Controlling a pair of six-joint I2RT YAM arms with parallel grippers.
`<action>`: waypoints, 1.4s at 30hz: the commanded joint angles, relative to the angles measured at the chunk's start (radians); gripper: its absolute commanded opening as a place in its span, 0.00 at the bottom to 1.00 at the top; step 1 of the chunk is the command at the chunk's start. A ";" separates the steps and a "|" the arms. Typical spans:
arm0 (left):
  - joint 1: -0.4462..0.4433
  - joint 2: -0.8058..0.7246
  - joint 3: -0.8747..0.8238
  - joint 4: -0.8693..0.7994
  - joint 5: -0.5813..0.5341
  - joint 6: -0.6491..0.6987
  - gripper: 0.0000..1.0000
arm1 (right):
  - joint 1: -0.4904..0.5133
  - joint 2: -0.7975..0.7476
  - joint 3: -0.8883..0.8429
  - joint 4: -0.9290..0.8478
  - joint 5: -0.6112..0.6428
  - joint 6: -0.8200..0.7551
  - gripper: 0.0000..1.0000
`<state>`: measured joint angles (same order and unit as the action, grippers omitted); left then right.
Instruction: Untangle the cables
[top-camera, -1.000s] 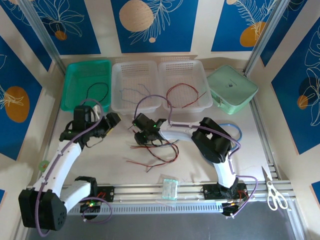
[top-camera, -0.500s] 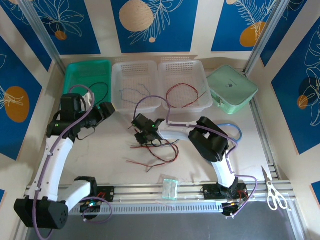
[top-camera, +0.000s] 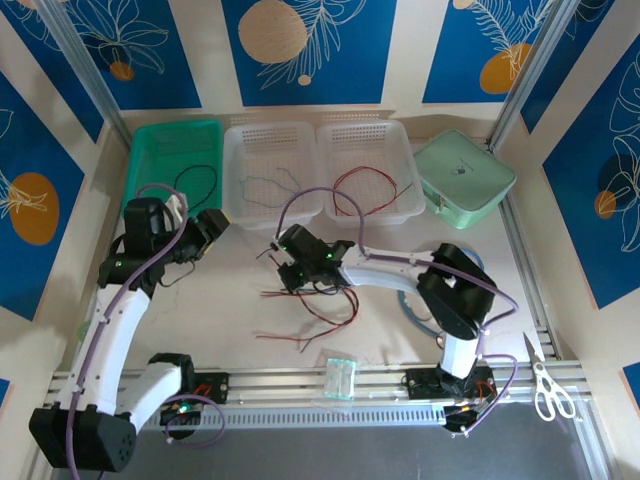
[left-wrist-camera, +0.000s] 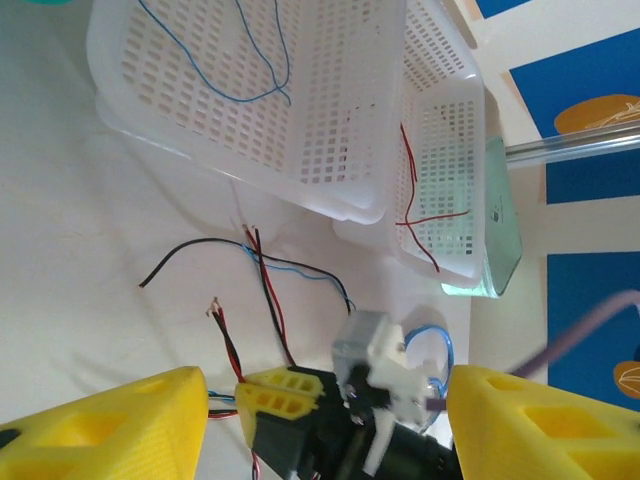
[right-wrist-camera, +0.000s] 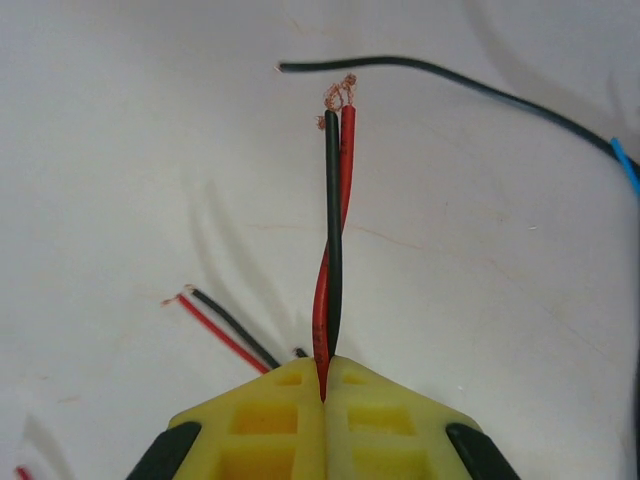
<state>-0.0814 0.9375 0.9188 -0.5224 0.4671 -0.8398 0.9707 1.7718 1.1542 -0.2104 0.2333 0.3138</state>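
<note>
R claw (right-wrist-camera: 325, 368) pinches red+blk cables (right-wrist-camera: 333, 200) — case (top-camera: 463, 177) label unreadable.

R gripper (right-wrist-camera: 325, 372) is now shut on red+black cables (right-wrist-camera: 336, 200); its elbow swings right. L gripper (top-camera: 207, 230) pulls back a bit left.

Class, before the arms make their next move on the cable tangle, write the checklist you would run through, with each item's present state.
1. Right claw shut on the twisted red-and-black cable pair: ok.
2. Left claw open, holding nothing: ok.
3. Other cables on the table separated: not ok, they cross.
4. Held pair free of that pile: cannot tell.
5. Scissors away from the tangle: ok.
</note>
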 joint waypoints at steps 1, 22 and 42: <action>-0.025 0.018 0.029 0.061 0.009 -0.032 0.63 | -0.006 -0.089 -0.062 0.108 -0.039 -0.025 0.06; -0.344 0.268 0.142 0.219 -0.019 -0.071 0.34 | -0.061 -0.348 -0.135 0.247 0.033 0.018 0.05; -0.382 0.346 0.177 0.213 -0.060 -0.051 0.17 | -0.053 -0.395 -0.179 0.262 0.016 -0.006 0.04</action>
<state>-0.4503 1.2739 1.0634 -0.3279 0.4175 -0.9085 0.9104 1.4067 0.9863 0.0219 0.2584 0.3214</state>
